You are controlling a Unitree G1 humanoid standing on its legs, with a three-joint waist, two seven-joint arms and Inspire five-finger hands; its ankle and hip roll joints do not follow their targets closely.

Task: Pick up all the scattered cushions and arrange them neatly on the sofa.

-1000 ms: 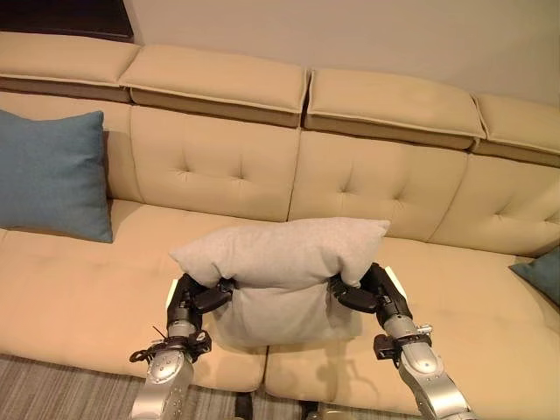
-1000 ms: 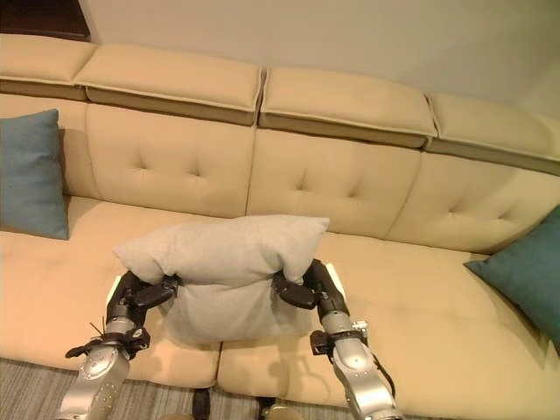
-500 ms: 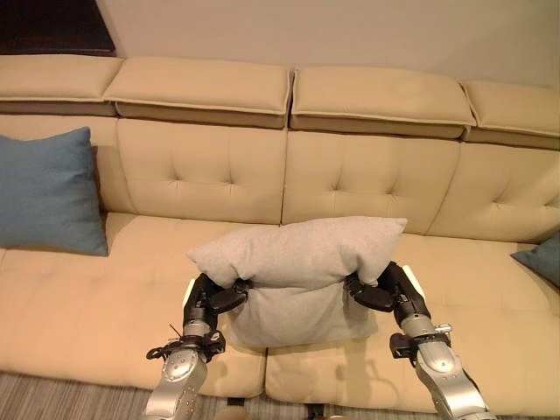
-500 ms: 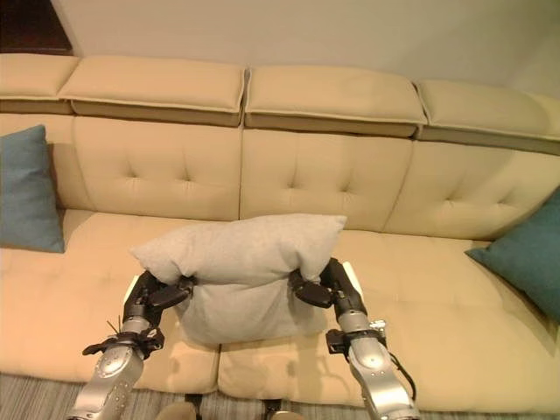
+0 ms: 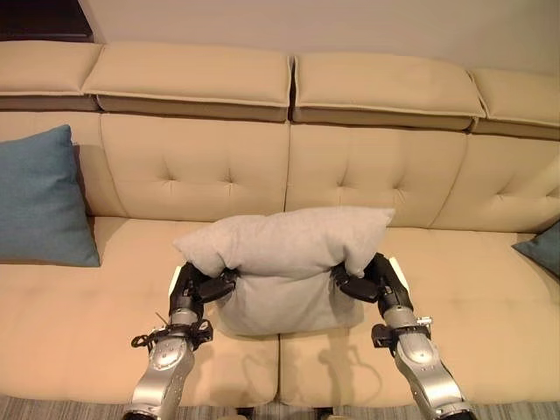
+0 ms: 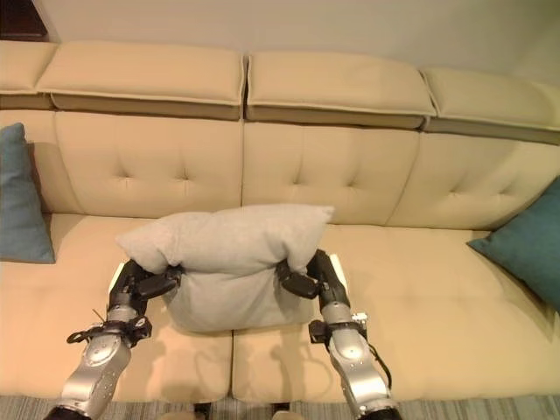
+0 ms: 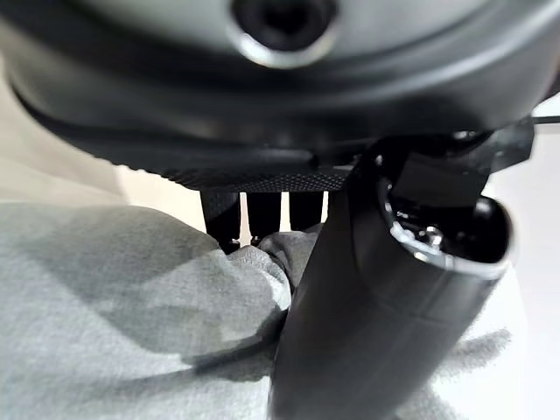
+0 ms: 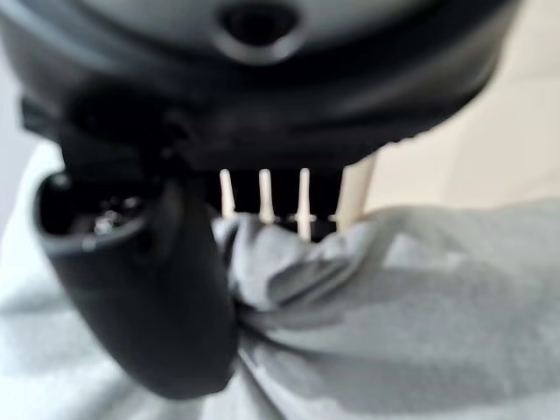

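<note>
Holding the grey cushion [image 5: 284, 262] above the sofa [image 5: 367, 166] seat centre, you've got left hand [image 5: 194, 287] at 9 o'clock, right hand [image 5: 374, 282] at 3 o'clock, both clamped on its fabric; blue cushion [image 5: 39, 197] far left.

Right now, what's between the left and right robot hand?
The grey cushion, pinched at each end by the left robot hand and right robot hand above the sofa seat, in both eye views.
</note>
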